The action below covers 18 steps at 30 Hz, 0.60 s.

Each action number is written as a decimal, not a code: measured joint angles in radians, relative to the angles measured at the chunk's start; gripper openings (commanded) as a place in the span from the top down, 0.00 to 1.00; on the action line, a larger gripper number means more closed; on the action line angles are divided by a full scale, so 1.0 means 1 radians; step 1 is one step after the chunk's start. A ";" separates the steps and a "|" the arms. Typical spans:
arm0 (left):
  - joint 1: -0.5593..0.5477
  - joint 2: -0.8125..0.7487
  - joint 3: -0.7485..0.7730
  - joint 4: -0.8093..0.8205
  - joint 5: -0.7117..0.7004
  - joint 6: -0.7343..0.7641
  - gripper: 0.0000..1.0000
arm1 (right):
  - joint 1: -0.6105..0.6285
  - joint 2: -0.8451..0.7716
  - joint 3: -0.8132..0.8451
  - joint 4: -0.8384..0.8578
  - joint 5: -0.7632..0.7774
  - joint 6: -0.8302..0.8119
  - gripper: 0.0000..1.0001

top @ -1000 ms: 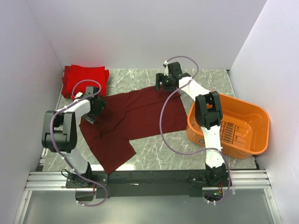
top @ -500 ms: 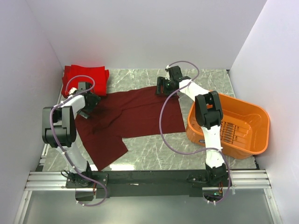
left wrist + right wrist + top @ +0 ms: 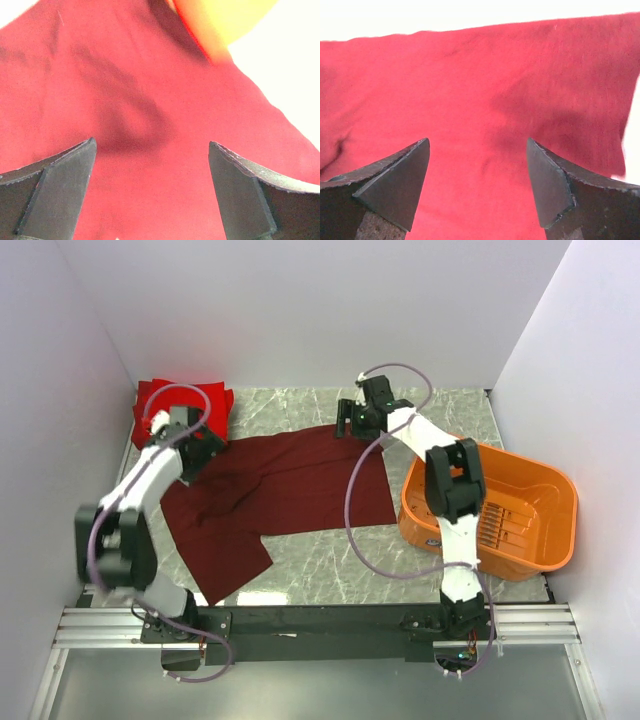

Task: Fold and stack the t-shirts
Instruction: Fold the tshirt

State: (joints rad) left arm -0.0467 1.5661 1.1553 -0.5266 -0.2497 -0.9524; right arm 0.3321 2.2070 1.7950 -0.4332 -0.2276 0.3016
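The maroon t-shirt (image 3: 290, 485) is seen spread and rumpled across the middle of the desk (image 3: 330, 560). The red t-shirts (image 3: 170, 405) are piled at the far left corner. Both hands are held released, with nothing between them: the left hand (image 3: 152, 145) over the shirt's far left part, the right hand (image 3: 477, 142) at its far edge. The cloth is judged light, limp and prone to bunching, so it is best pinched at hems or corners.
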 measured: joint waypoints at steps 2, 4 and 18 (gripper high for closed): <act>-0.079 -0.116 -0.056 -0.040 -0.014 -0.021 0.01 | 0.004 -0.076 -0.066 0.019 0.000 0.000 0.16; -0.159 -0.214 -0.117 -0.086 -0.027 -0.054 0.00 | 0.007 -0.152 -0.129 0.036 -0.002 0.000 0.16; -0.374 -0.520 -0.555 -0.421 0.076 -0.342 0.15 | 0.011 -0.243 -0.272 0.052 0.006 -0.011 0.16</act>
State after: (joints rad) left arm -0.4206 1.0458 0.5999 -0.9474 -0.1734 -1.2942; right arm 0.3428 1.9644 1.5234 -0.3813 -0.2211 0.2905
